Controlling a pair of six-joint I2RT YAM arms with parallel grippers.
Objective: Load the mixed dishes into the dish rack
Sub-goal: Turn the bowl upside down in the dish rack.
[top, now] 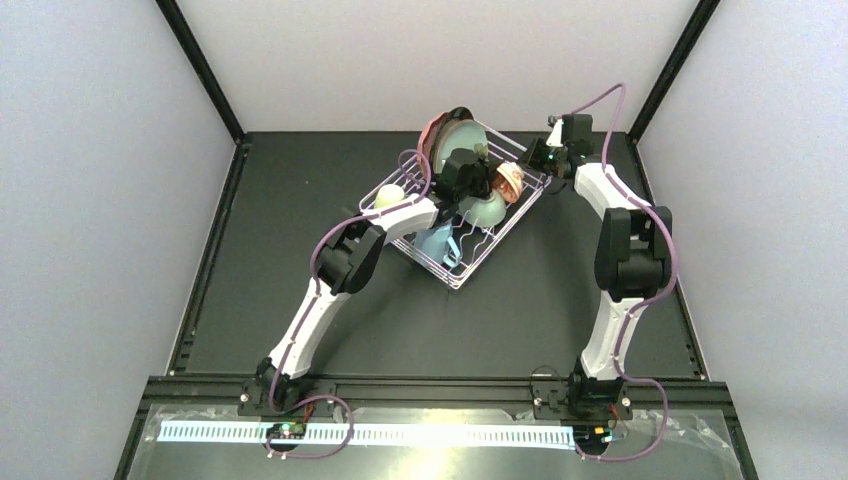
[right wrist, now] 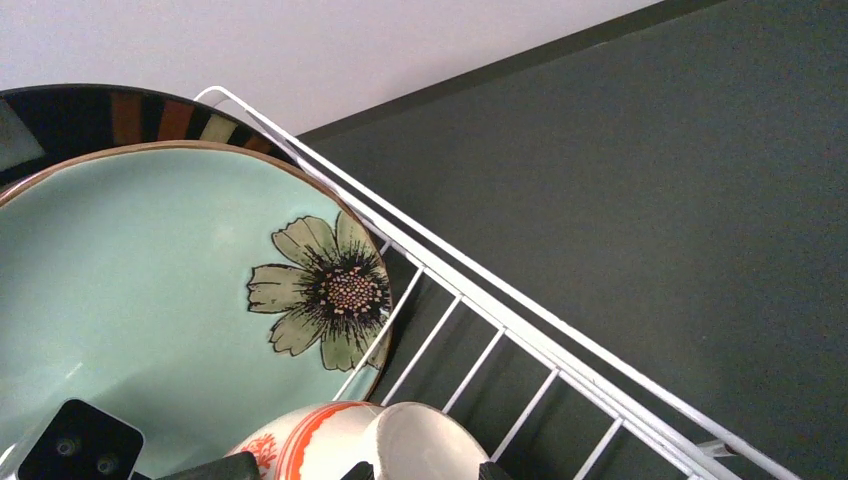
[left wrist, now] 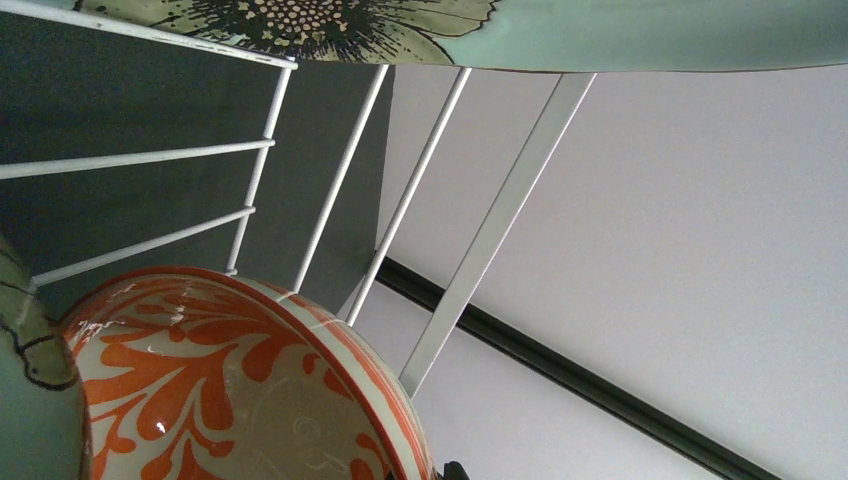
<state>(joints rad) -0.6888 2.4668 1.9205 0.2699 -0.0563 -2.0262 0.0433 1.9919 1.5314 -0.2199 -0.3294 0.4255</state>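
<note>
Light-blue mug [top: 432,243] only from above

Setting: a robotics test cell in a laboratory, not a household kitchen.
Enclosure: plain white panels [top: 90,200] on three sides, joined by black frame posts [top: 205,75].
Work surface: a dark matte table [top: 270,300].
Mounting: left arm [top: 320,300] and right arm [top: 620,260] bolted to a black rail [top: 440,385], with purple cables [top: 655,230] exposed.
Lighting: a bright strip [top: 400,434] below the rail, possibly a lamp; too small to tell.
Prop: the dish rack [top: 500,238], holding crockery, stands on the table.
</note>
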